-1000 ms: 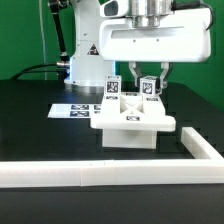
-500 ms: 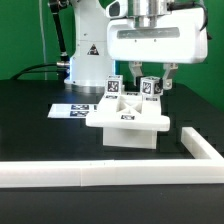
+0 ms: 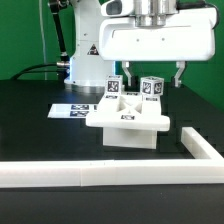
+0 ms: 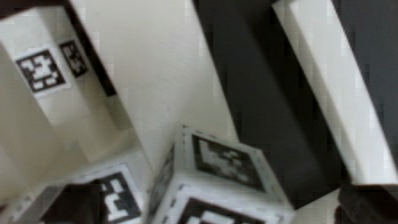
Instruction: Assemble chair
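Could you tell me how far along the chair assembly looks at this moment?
Partly done. A blocky white chair base stands on the black table with two tagged uprights and rising from it. Nothing is in hand: the hand hangs open around the upright on the exterior view's right, fingers apart from it. No other loose parts show here, so what remains cannot be told.

Looking like a robotics lab: black table (image 3: 30,120) carrying a tagged marker board (image 3: 72,109), white border rail (image 3: 110,172) fencing the near edge, green backdrop (image 3: 20,30) hanging behind.
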